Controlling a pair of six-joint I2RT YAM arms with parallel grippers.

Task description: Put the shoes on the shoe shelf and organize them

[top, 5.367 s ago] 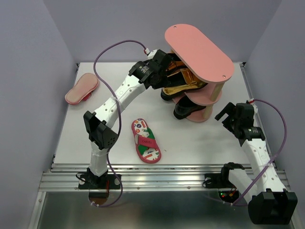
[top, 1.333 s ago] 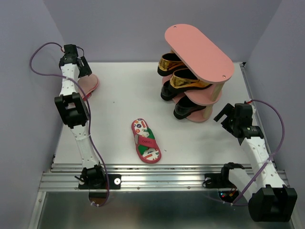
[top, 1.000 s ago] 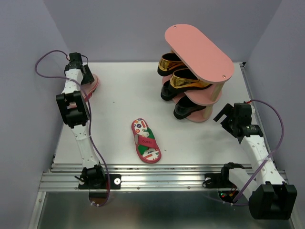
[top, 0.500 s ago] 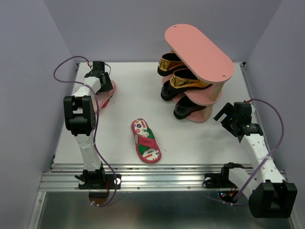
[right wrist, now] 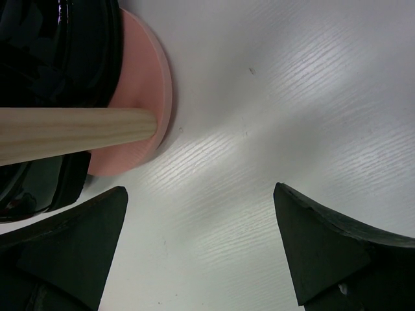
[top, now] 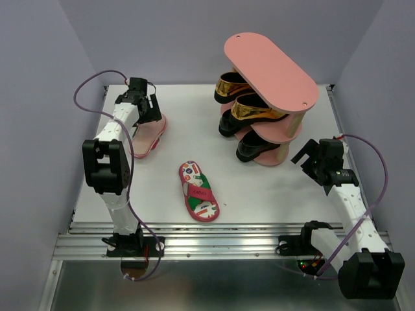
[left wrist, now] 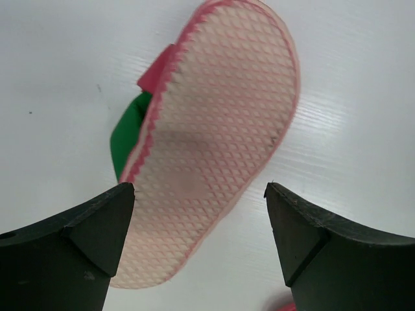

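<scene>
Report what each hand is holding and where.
Left hand appears to pinch the sole-up flip-flop across its side edges; right hand holds nothing.

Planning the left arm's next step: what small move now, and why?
Probably lift the sole-up flip-flop straight up. The left gripper appears to pinch its sides, and the shelf's top board looks free to receive it.

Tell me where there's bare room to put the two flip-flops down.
The shoe shelf's top board is bare. Open table lies between the upturned flip-flop and the shelf, and between the printed flip-flop and the right tool. Crowded: gold loafers fill the middle board, black loafers the bottom.
</scene>
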